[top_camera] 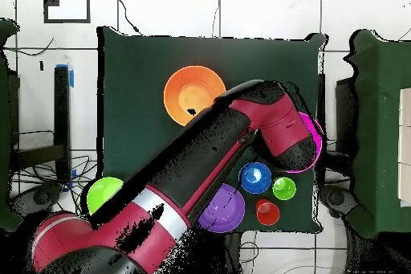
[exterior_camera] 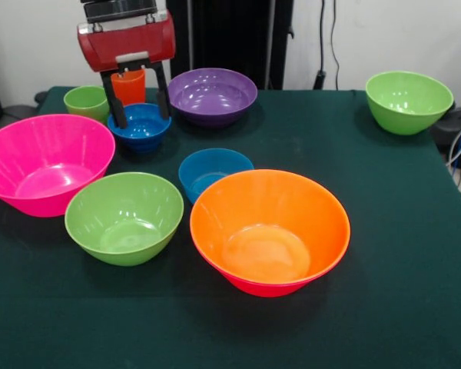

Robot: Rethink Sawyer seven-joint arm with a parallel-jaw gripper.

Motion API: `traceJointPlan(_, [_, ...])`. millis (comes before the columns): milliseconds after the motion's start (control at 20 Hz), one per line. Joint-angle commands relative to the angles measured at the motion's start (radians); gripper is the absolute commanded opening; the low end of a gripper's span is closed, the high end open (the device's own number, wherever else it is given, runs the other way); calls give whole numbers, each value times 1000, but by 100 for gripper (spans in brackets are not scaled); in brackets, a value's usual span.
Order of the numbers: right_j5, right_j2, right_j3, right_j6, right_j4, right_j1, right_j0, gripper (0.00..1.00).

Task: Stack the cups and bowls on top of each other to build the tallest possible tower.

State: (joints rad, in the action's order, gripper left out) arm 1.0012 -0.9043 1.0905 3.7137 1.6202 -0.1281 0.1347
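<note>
My gripper (exterior_camera: 142, 119) hangs at the table's left in the front view, open. Its two black fingers (exterior_camera: 117, 108) stand wide apart, with their tips well above the table, in front of a small blue bowl (exterior_camera: 140, 127) in the view. The orange tumbler (exterior_camera: 128, 86) shows between the fingers, behind them. The light-green cup (exterior_camera: 86, 101) stands to its left. A second small blue bowl (exterior_camera: 213, 171) sits mid-table. A big pink bowl (exterior_camera: 44, 161), a green bowl (exterior_camera: 124, 217) and a big orange bowl (exterior_camera: 270, 229) stand apart at the front. No tower stands. In the overhead view the arm hides the gripper.
A purple bowl (exterior_camera: 212, 95) stands right of the gripper, and another green bowl (exterior_camera: 408, 100) at the far right corner. In the overhead view the arm (top_camera: 201, 166) crosses the table between the orange bowl and the blue bowl (top_camera: 254, 177), green cup (top_camera: 283, 188), tumbler (top_camera: 267, 212) and purple bowl (top_camera: 222, 209).
</note>
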Motion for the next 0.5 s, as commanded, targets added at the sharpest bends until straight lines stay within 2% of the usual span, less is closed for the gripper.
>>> traceJointPlan(50, [22,92,-26,19,32,35,14,100])
traceJointPlan(500, [160,-6,-49,153,98,-48,57,100])
